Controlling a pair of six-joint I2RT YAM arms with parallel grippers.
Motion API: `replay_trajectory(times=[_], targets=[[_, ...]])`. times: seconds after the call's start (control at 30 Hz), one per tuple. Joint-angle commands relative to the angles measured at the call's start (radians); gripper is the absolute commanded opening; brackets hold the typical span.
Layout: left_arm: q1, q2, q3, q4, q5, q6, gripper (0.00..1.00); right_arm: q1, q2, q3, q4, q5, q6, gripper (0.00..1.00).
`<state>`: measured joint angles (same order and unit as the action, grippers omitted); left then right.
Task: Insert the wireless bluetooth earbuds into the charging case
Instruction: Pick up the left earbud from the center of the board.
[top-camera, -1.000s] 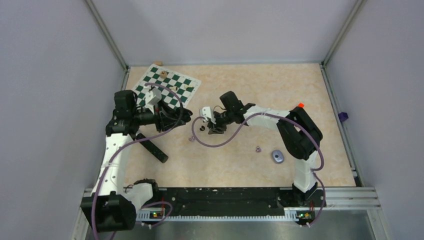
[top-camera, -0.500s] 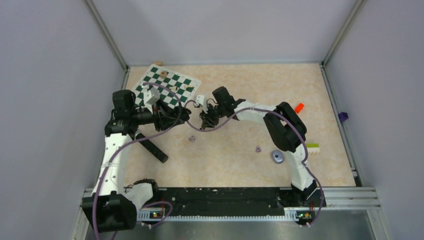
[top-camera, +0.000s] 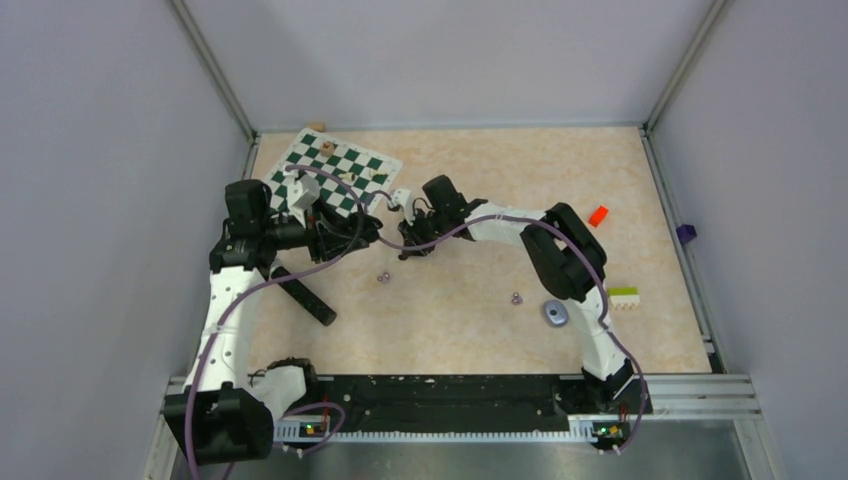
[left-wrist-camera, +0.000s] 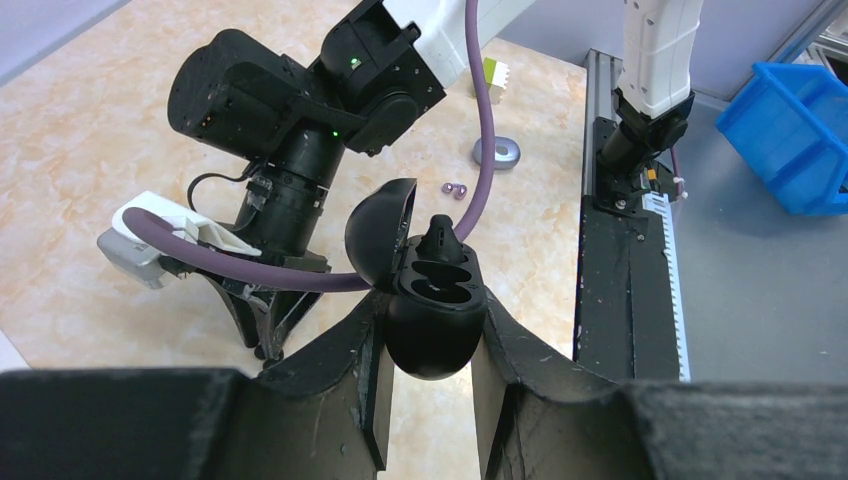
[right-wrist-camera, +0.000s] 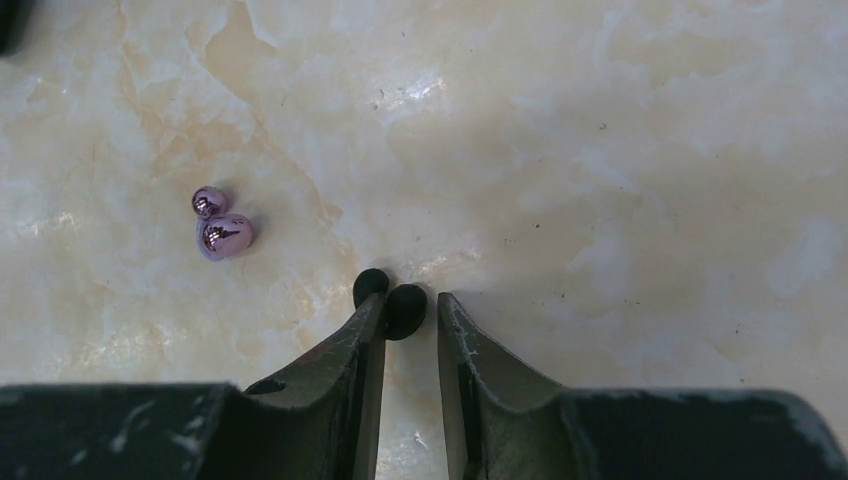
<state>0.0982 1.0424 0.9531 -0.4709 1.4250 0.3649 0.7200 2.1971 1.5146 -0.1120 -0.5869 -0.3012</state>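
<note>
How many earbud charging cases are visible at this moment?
2. An open black case is gripped between the left fingers; a grey case lies on the table beside the right arm.

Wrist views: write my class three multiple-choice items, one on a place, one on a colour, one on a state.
1. In the right wrist view, where is the purple earbud relative to the right tool?
A between its fingers; B to the picture's left of it; C to the picture's right of it.
2. What colour is the charging case held in the left tool?
A white; B purple; C black.
3. The case's lid is:
A open; B shut; C missing.
Key: B, it sits left of the tool; C, its shell is black; A, the lid stands tilted back.
</note>
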Motion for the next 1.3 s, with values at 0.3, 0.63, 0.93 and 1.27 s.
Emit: replay_trajectory(times=[0.3,0.63,0.93,1.27], targets=[[0.001,-0.027,0.007,0.021,0.043,-0.006,0.00,-0.060,-0.143,-0.064,0.053,0.137,0.165,0.21],[0.001,-0.027,0.004,0.023,0.045,-0.003,0.00,-0.152,-0.317,-0.326,0.187,0.288,0.246,0.19],[0.003,-0.023,0.007,0.023,0.045,-0.008,0.00,-0.112,-0.384,-0.450,0.379,0.029,-0.004,0.28],[0.014,-0.019,0.010,0.020,0.045,-0.011,0.00,-0.002,-0.251,-0.260,0.281,-0.025,0.046,0.29]])
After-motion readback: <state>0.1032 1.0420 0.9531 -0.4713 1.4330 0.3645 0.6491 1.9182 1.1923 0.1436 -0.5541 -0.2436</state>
